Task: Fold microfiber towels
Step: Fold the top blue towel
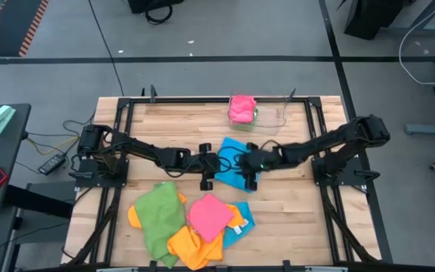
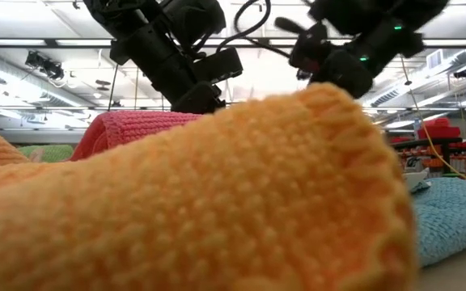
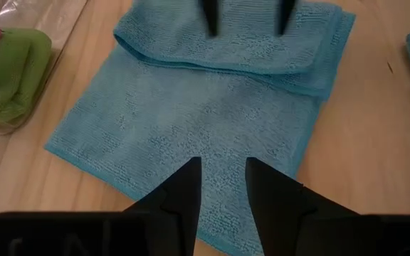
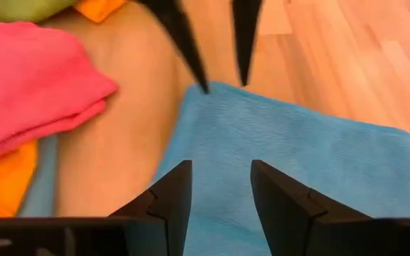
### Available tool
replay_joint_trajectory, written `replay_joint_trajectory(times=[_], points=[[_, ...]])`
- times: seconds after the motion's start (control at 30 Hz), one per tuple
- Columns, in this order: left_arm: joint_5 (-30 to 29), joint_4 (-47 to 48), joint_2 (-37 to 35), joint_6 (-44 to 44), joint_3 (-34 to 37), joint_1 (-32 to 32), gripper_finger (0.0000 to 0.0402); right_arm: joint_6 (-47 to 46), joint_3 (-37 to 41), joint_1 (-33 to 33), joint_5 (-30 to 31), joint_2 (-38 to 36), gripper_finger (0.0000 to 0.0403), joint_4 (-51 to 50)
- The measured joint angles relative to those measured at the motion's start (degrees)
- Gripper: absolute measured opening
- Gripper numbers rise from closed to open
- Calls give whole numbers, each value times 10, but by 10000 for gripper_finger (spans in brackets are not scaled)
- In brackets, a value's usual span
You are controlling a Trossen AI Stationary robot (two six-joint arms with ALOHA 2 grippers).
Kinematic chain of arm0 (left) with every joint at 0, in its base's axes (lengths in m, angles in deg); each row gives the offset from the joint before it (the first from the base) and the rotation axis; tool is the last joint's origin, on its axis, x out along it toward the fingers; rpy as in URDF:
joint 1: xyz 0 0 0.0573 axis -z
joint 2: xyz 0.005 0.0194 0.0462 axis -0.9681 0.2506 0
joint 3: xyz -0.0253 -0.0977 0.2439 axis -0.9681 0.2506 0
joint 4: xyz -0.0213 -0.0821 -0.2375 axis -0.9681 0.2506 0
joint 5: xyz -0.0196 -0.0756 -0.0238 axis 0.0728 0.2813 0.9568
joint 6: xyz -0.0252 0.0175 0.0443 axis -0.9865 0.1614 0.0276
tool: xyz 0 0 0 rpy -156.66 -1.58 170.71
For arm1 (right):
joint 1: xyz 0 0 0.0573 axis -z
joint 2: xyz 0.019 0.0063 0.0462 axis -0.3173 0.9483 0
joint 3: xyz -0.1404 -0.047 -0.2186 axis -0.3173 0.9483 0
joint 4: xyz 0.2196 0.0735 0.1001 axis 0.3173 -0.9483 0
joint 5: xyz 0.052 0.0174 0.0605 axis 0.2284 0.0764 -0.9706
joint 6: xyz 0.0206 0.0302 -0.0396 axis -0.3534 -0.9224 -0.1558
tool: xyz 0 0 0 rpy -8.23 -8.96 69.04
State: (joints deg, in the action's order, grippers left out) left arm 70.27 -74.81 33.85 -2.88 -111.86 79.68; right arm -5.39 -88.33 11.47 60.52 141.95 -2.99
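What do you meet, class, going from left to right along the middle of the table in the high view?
Left arm's base → left gripper → sky blue towel lying flat on the table → right gripper → right arm's base.

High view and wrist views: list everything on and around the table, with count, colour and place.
blue towel: one, sky blue, table centre, one edge folded over, between both grippers.
loose towels: a pile, green, pink, orange, blue, near front edge.
clear tray: one, back edge, holding a pink towel over a green one.
table: one, light wood.
left gripper: dark, open, over the blue towel's edge.
right gripper: dark, open, over the opposite side.
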Motion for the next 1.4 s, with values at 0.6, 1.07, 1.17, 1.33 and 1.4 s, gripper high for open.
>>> replay_joint_trajectory(times=[0.6,1.07,1.17,1.33,1.4], points=[[0,-5,0,1,0,-2,124,6,7,-174,205,78,149,50],[0,-2,0,5,0,-3,122,-5,-28,-179,218,113,234,34],[0,-4,0,5,0,-3,122,-2,-28,-179,229,131,259,32],[0,-5,0,5,0,-3,128,4,-28,-180,268,169,279,31],[0,-5,0,5,0,-3,128,9,-28,-183,296,178,279,34]])
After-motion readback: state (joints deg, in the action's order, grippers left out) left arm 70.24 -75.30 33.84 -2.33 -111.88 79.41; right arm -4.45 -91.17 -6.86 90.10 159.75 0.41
